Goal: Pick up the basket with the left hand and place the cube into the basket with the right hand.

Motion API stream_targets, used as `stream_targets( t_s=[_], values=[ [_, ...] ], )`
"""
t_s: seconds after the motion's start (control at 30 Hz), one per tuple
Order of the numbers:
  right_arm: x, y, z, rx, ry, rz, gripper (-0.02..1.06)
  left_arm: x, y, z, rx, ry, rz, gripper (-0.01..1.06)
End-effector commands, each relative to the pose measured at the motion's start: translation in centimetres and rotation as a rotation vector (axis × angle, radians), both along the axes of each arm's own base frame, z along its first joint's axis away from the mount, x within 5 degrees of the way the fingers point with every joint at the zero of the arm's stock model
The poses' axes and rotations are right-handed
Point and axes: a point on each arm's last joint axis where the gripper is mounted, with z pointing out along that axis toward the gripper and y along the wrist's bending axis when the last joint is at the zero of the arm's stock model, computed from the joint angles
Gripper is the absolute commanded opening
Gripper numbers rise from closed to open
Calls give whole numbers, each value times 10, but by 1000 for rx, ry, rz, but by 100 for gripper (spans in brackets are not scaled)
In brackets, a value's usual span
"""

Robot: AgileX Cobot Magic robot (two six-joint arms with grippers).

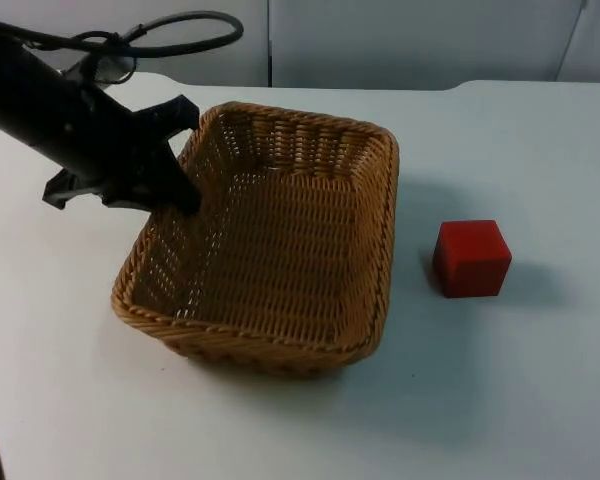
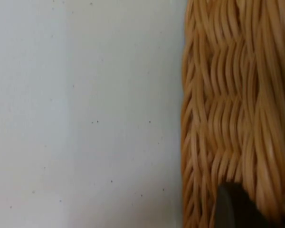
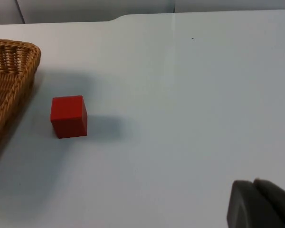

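Two things on the white table (image 1: 540, 400): a wicker basket (image 1: 310, 125) left of centre in the top view, and a red cube (image 1: 471, 258) to its right, apart from it, with a strip of bare table between. Plenty of open white surface right of the cube, below it, and along the whole lower edge of the frame. Far table edge running across the top of the frame, against the grey partition wall (image 1: 410, 40). Left gripper (image 1: 180, 190) reaching in from the upper left, clamped over the basket's left wall, one finger inside and the rest of the hand outside. Basket's right side casting a wide shadow toward the cube. Inside the basket, bare woven floor and that one black fingertip. From the left wrist, woven wall close beside a black fingertip (image 2: 232, 206), with plain table alongside. From the right wrist, cube (image 3: 69, 116) flat on the table just beside the basket's rim corner (image 3: 12, 61), not touching. Right gripper (image 3: 259, 204) well back from the cube, over bare table; open or closed, cannot tell.
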Motion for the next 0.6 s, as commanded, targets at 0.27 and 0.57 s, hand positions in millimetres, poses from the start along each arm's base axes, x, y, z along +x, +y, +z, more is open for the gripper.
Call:
stream_targets(
  t_s=[0.27, 0.57],
  values=[
    [1, 0, -1, 5, -8, 4, 3, -5, 7, 45, -93, -13, -6, 0],
    [1, 0, -1, 5, -8, 4, 3, -5, 3, 51, -171, 7, 8, 0]
  ],
)
